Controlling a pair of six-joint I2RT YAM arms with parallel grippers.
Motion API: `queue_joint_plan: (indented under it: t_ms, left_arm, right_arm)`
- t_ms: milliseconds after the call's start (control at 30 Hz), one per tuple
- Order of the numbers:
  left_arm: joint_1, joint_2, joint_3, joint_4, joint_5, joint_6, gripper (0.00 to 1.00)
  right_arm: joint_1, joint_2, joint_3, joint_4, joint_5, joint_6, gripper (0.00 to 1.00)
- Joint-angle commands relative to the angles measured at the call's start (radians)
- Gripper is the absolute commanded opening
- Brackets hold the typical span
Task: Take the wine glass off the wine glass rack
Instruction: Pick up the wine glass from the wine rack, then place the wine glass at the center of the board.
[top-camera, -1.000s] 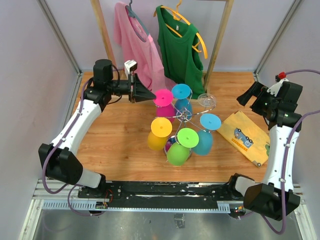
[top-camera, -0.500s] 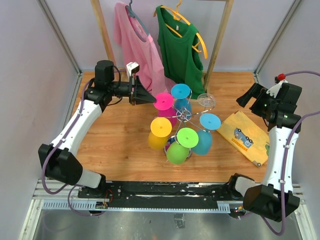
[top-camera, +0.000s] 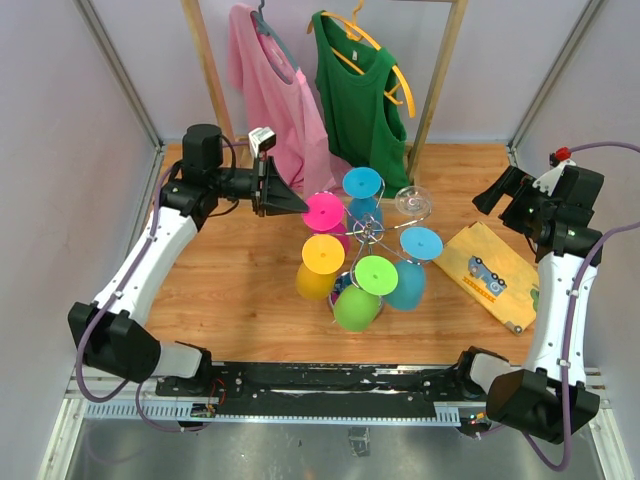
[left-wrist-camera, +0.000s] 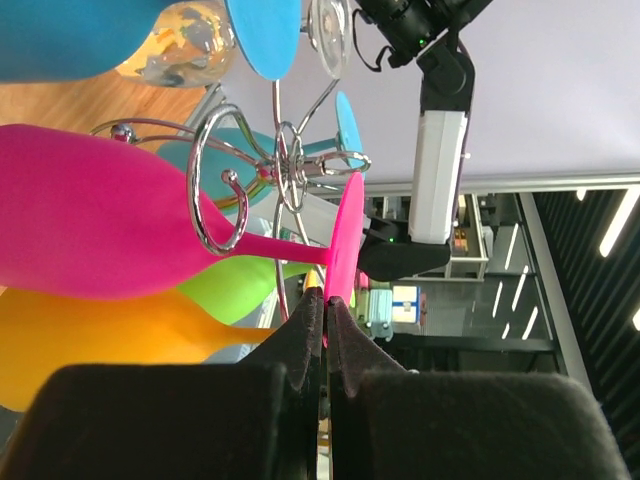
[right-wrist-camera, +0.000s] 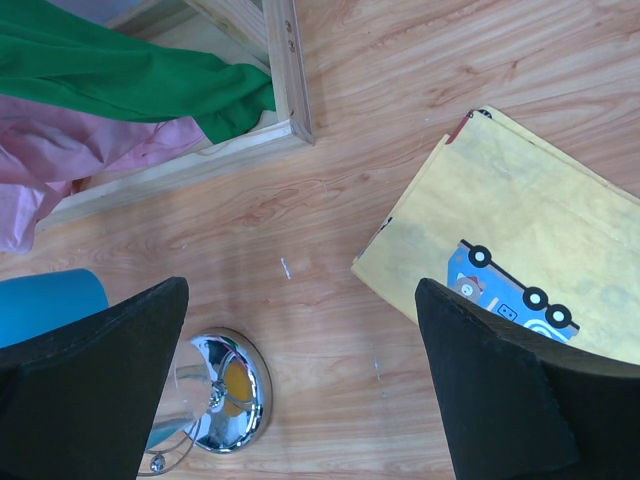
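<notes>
Plainly, the pink wine glass (top-camera: 325, 214) was seen hung on the wine glass rack (top-camera: 366, 235), on the arm at the rack's far left, with its stem passed through a curled chrome loop. Its foot was turned upward and outward toward the left arm. Its bowl was hung below, nearer the centre post, so its long axis was tilted rather than upright. The rim of that foot was pinched between the fingertips of the left gripper (top-camera: 303, 206), whose jaws were pressed together on it. The gripper was held roughly level just left of the rack.

In the left wrist view the same nip was shown: the left gripper (left-wrist-camera: 322, 318) was closed on the thin edge of the foot, and the pink wine glass (left-wrist-camera: 100, 230) was laid across the picture beside the wine glass rack (left-wrist-camera: 288, 165).

Around the rack were hung a yellow wine glass (top-camera: 323, 254), a green wine glass (top-camera: 376, 275), two blue wine glasses (top-camera: 421, 243) and a clear wine glass (top-camera: 412, 201).

The right gripper (top-camera: 492, 190) was held well apart at the right, its jaws spread wide and nothing between them. Below the right gripper (right-wrist-camera: 300, 288) lay the rack's mirrored base and a yellow board (right-wrist-camera: 510, 240) printed with a blue vehicle. A pink shirt (top-camera: 275, 90) and a green vest (top-camera: 358, 95) were hung on the wooden clothes rail (top-camera: 205, 70) behind.
</notes>
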Motion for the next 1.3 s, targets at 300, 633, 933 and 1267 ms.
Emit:
queue_joint_plan:
  t_ms: [300,633,933,1267]
  left_arm:
    - [0.159,-0.099,-0.026,-0.292,0.028,0.254,0.00]
    - [0.313,0.002,0.361,-0.748,-0.386,0.855,0.00]
    - [0.229,0.186,0.932,-0.748,-0.601,0.984,0.00]
    - [-0.368,0.243,1.063,-0.719,-1.171,1.284,0.00]
  right_arm:
    - [-0.009,0.041,0.066,-0.001,0.005,-0.019,0.98]
    - [-0.009,0.111,0.159,0.001,-0.008,-0.013,0.98]
    - [-0.009,0.162,0.268,0.014,-0.055,0.015,0.98]
    - [-0.011,0.183,0.405,-0.039,-0.097,0.030,0.99]
